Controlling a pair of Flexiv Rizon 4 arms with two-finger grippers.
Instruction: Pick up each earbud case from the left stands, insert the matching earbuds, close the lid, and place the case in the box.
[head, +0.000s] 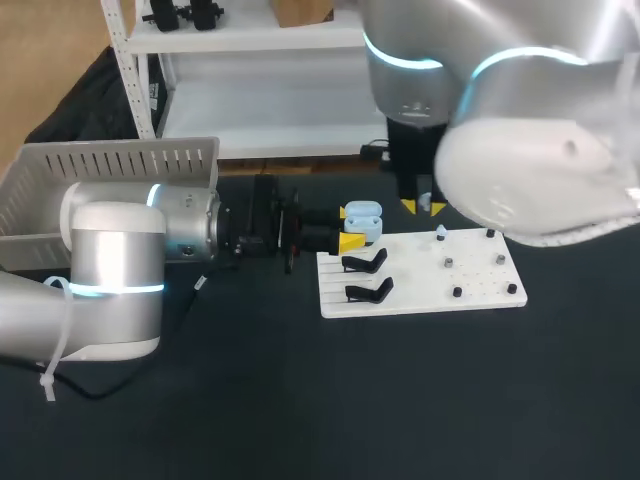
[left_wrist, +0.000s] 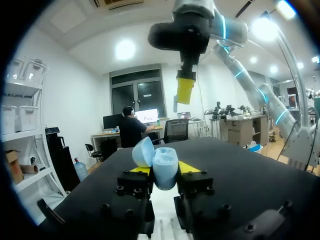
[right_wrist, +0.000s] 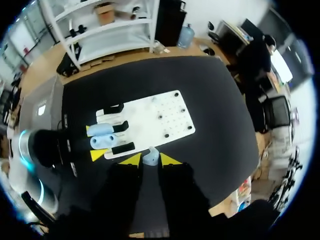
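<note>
Left claw (left_wrist: 164, 172) clamped on the light-blue earbud case (left_wrist: 163, 167), lid open, held just above the left end of the white board (head: 480, 285), beside two black stands (head: 365, 262). Right claw (right_wrist: 150, 161) closed on a small pale-blue earbud (right_wrist: 150, 158), hovering over the board's far edge, right of the case. Grey box (head: 110, 165) at the far left of the bench (head: 300, 400).

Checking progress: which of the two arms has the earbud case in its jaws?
The left gripper: its jaws are shut on the open light-blue earbud case. The right gripper holds only a small light-blue earbud.
</note>
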